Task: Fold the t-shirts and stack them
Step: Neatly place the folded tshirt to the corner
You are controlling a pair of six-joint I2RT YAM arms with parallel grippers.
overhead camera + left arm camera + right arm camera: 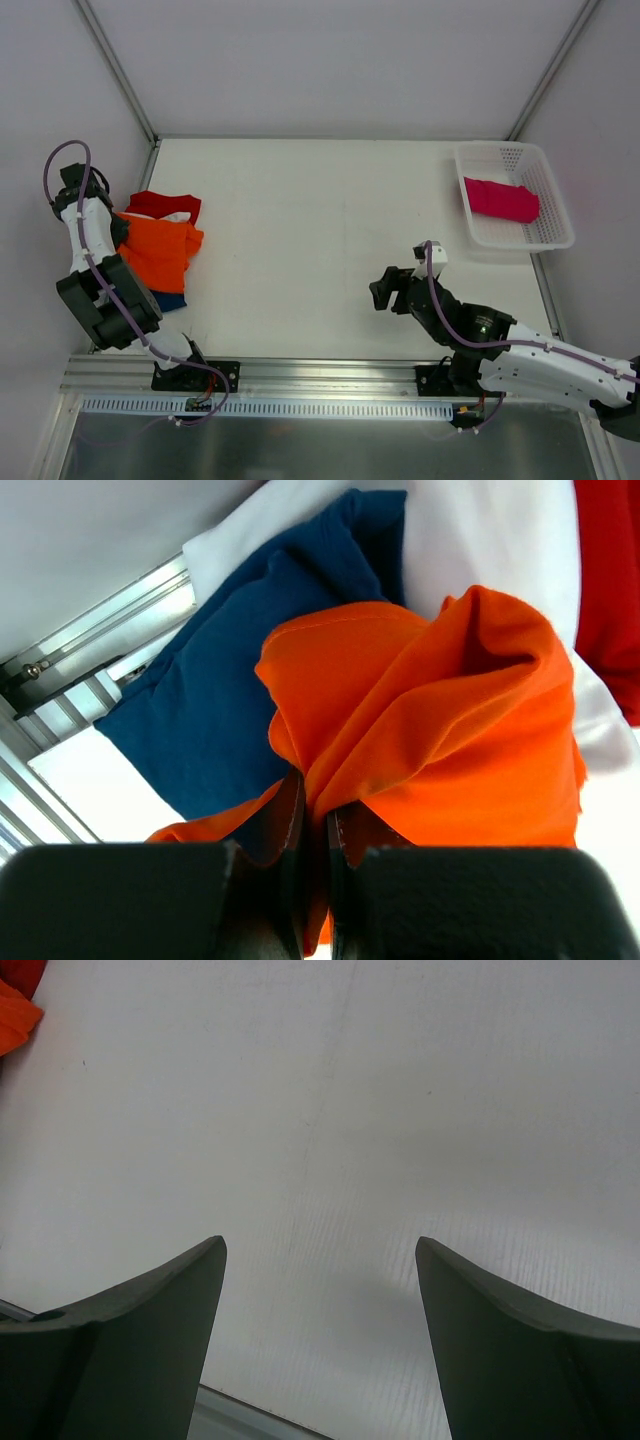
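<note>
A crumpled orange t-shirt (162, 252) tops a pile at the table's left edge, over a navy blue t-shirt (171, 300), a white one (179, 215) and a red one (160, 202). My left gripper (121, 234) is shut on a bunched fold of the orange t-shirt (450, 720); in the left wrist view its gripper (318, 820) pinches the cloth, with the navy shirt (220, 680) underneath. A folded magenta t-shirt (501, 199) lies in the white mesh basket (553, 190). My right gripper (383, 290) hovers open over bare table, its gripper (318, 1245) holding nothing.
The basket stands at the back right corner. An aluminium rail (320, 375) runs along the near edge, and white walls close the left, back and right sides. A corner of the orange t-shirt (14, 1015) shows at the right wrist view's top left.
</note>
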